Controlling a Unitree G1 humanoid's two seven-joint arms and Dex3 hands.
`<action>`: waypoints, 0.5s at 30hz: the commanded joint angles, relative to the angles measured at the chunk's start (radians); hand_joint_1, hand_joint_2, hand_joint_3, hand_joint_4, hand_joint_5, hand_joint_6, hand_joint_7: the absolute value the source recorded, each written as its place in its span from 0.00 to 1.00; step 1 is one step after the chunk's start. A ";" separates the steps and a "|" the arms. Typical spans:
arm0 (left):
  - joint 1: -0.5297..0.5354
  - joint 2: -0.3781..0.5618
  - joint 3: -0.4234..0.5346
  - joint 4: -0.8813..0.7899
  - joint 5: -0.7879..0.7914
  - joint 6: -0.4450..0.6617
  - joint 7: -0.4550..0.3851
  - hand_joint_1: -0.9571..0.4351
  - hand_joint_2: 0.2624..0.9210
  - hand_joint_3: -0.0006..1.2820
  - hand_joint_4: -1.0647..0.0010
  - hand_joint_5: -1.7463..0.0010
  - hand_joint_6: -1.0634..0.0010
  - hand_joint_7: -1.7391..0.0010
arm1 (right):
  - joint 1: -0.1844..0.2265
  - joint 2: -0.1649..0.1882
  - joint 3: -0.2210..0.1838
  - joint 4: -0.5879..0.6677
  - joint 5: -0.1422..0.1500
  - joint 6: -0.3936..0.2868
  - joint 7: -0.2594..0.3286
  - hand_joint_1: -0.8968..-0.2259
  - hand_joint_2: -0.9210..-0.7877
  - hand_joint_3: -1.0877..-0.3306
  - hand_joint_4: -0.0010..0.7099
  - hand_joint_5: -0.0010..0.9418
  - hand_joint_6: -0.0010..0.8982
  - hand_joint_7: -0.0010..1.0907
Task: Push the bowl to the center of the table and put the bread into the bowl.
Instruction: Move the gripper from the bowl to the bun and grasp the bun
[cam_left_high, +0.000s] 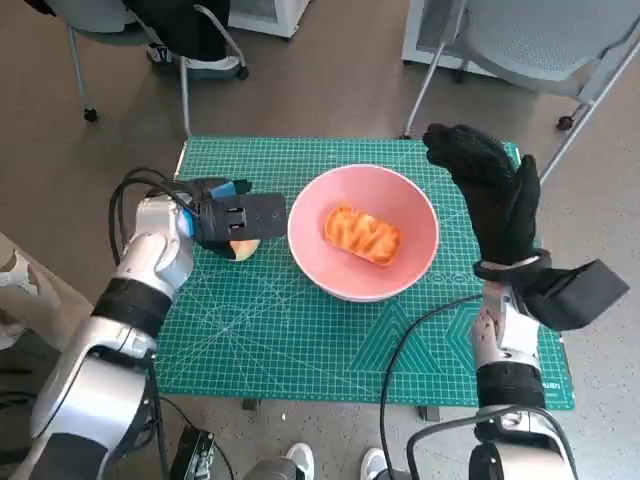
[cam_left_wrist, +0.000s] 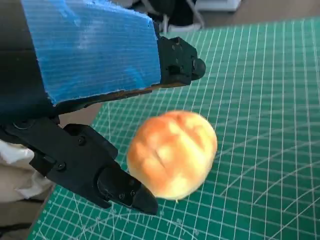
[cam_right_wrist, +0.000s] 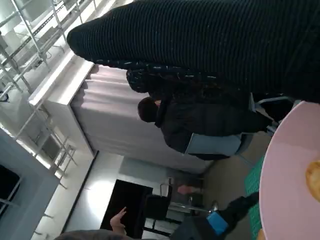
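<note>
Green cutting mat (cam_left_high: 300, 330) covers the table. Pink bowl (cam_left_high: 363, 232) sits near the mat's middle, holding a striped orange-brown bread (cam_left_high: 362, 235). Right hand (cam_left_high: 490, 195) stands upright just right of the bowl, fingers spread, holding nothing, apart from the rim. Left hand (cam_left_high: 232, 215) lies just left of the bowl, fingers either side of a round bun (cam_left_wrist: 172, 154); firm grip cannot be told.

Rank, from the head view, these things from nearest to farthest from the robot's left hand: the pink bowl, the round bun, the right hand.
1. Round bun, under the left hand.
2. Pink bowl, mid-table.
3. Right hand, beyond the bowl.
</note>
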 joint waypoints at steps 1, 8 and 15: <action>-0.063 -0.025 -0.017 0.080 -0.003 -0.017 0.017 0.37 0.62 0.00 1.00 1.00 0.88 1.00 | 0.007 -0.002 0.000 0.019 -0.010 0.004 -0.003 0.35 0.00 0.43 0.30 0.00 0.11 0.45; -0.090 -0.059 -0.026 0.166 -0.012 -0.023 0.035 0.37 0.62 0.00 1.00 1.00 0.88 1.00 | 0.012 -0.001 0.001 0.016 -0.013 0.000 -0.006 0.35 0.00 0.43 0.30 0.00 0.10 0.45; -0.101 -0.083 -0.039 0.221 -0.009 -0.030 0.050 0.37 0.62 0.00 1.00 1.00 0.89 1.00 | 0.019 -0.005 0.003 0.008 -0.015 -0.004 -0.006 0.35 0.00 0.43 0.30 0.00 0.10 0.45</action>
